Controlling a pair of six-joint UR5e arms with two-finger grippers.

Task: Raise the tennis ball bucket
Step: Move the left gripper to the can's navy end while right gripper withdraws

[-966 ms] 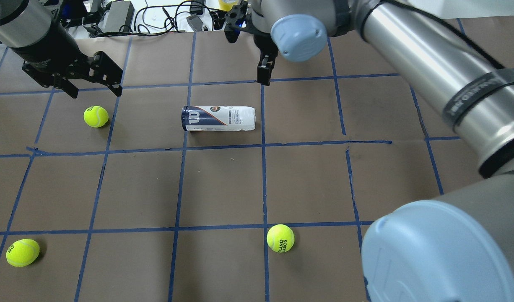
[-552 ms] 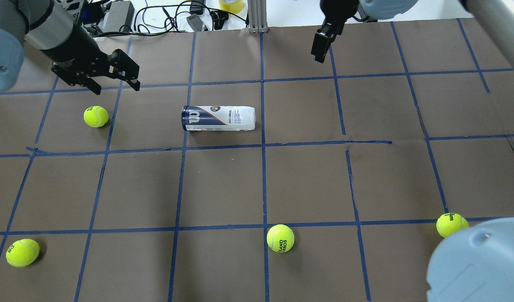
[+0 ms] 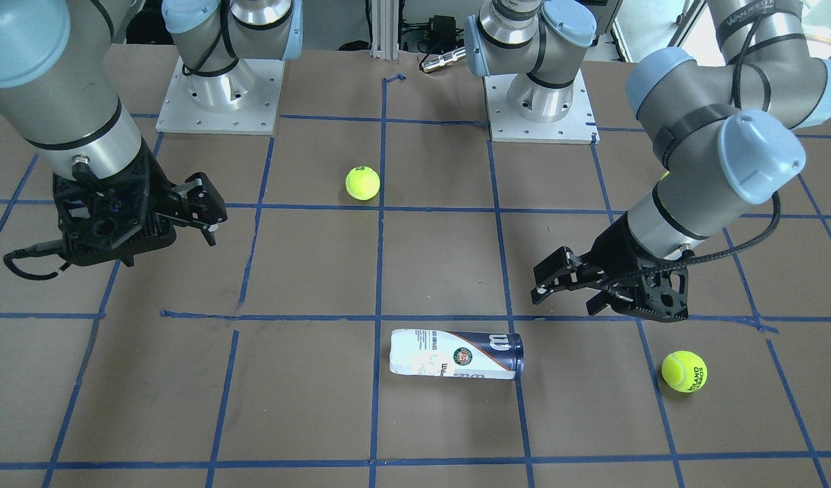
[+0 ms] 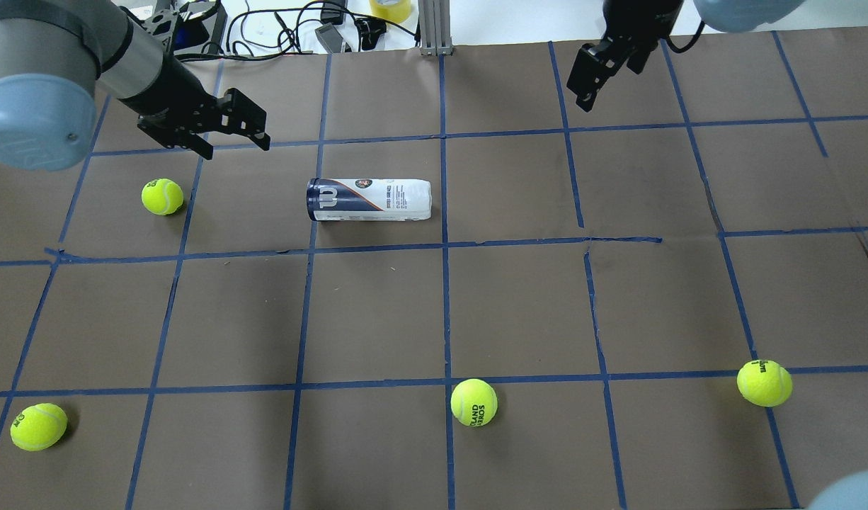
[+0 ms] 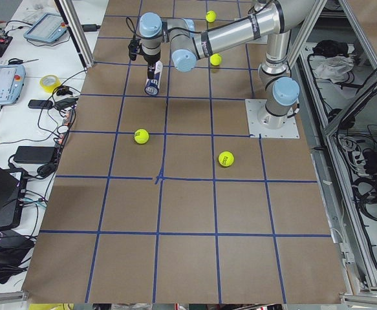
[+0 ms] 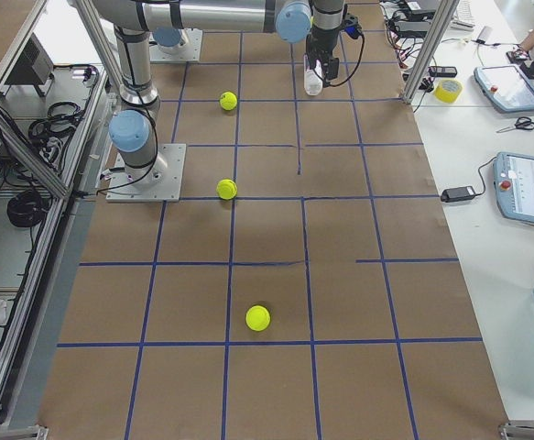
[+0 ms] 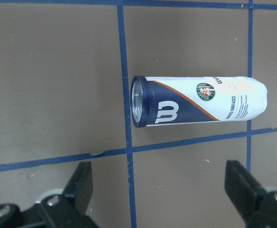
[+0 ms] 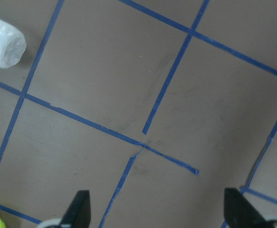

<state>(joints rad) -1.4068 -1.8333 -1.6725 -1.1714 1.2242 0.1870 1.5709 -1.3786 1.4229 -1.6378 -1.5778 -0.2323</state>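
Note:
The tennis ball bucket [image 4: 369,200] is a white can with a navy end and a "W" logo. It lies on its side on the brown table, also in the front view [image 3: 456,354]. My left gripper [image 4: 234,146] is open and empty, hovering to the far left of the can's navy end. Its wrist view shows the whole can [image 7: 197,100] ahead of the spread fingers [image 7: 79,183]. My right gripper [image 4: 609,83] is open and empty, high at the far right, well away from the can. Its wrist view shows only the can's white end [image 8: 3,45].
Loose yellow-green tennis balls lie on the table: one left of the can [image 4: 162,196], one at the near middle [image 4: 474,402], one at the near right [image 4: 764,382], one at the near left [image 4: 38,426]. Cables and devices [image 4: 278,28] sit beyond the far edge.
My left gripper has moved right, closer to the can. My right arm has swung away to the right, uncovering the near-right ball. The can has not moved.

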